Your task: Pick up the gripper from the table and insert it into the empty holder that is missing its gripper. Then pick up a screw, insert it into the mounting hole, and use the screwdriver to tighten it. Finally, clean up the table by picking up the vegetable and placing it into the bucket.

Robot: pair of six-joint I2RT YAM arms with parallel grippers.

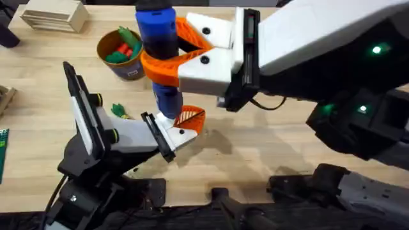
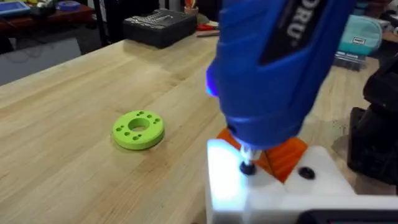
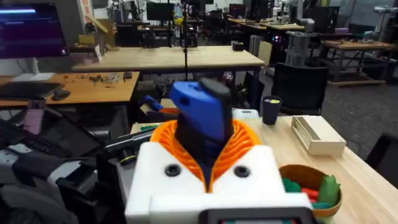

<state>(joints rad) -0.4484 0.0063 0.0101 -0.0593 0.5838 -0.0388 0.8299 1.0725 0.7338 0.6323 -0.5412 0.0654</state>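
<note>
My right gripper [image 1: 161,50] [image 3: 205,146], white with orange pads, is shut on the blue screwdriver [image 1: 157,38] [image 3: 200,115] and holds it upright. The screwdriver's [image 2: 273,68] dark tip rests on a screw [image 2: 247,167] in the mounting hole of the white holder [image 1: 172,135] [image 2: 230,186] at my left arm's tip. The orange gripper [image 1: 191,119] [image 2: 285,153] sits seated in that holder. My left gripper [image 1: 185,125] [image 2: 277,163] has its fingers together with nothing between them. The small dark green vegetable [image 1: 119,110] lies on the table beside my left arm. The bucket [image 1: 130,69] [image 3: 298,174] stands at the back left.
Toy vegetables fill the bucket. A lime green ring [image 2: 138,129] with holes lies flat on the wooden table [image 1: 268,137]. A wooden slatted box [image 1: 56,15] [image 3: 318,135] sits at the far left corner. A second dark hole [image 2: 306,173] shows in the white block.
</note>
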